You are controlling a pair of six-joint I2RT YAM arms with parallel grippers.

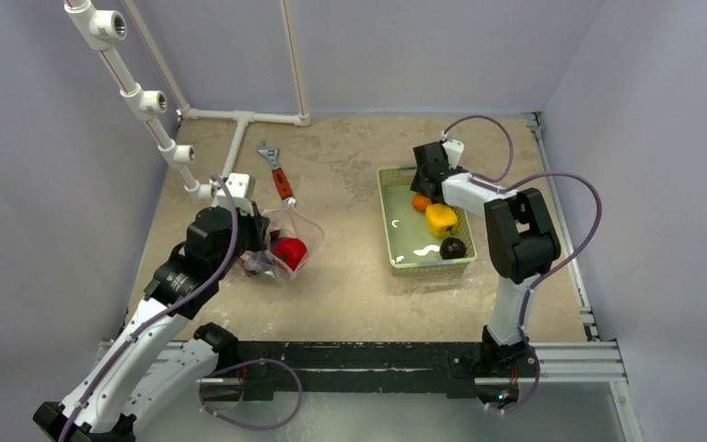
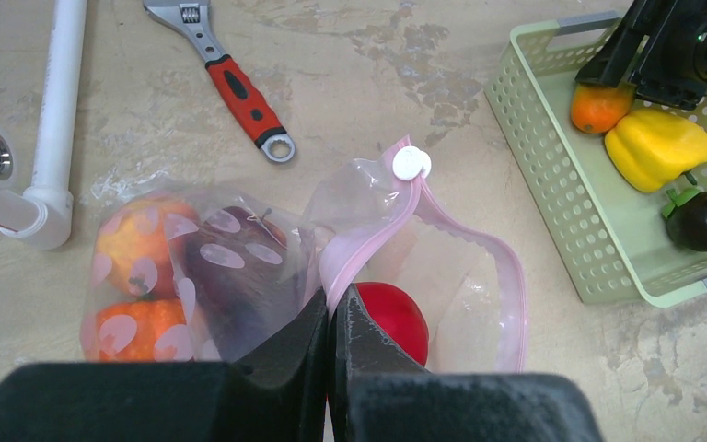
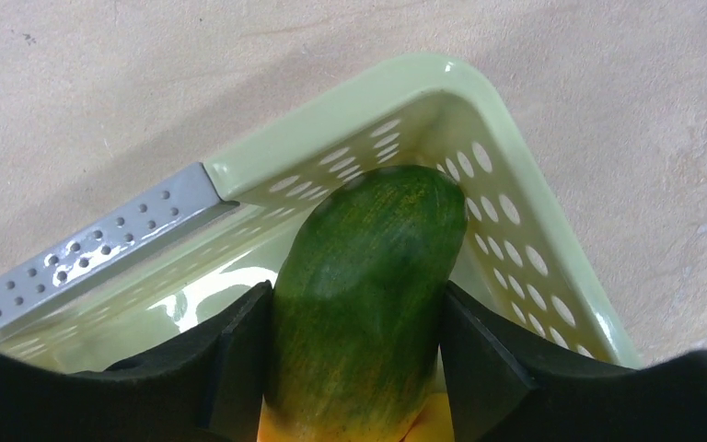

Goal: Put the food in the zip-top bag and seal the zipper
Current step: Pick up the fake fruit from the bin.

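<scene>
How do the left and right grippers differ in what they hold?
The left gripper pinches the pink zipper of the zip-top bag, fingers nearly together; the right gripper clamps a green food piece, fingers wide apart. The left gripper works on the table; the right gripper inside the basket. Both are shut on something.

No writing, brand, number or sign can be read in any view. The pale oval patches on the zip-top bag (image 2: 193,267) carry no letters. Any stamp on the metal of the wrench (image 2: 239,92) is too small to make out.
</scene>
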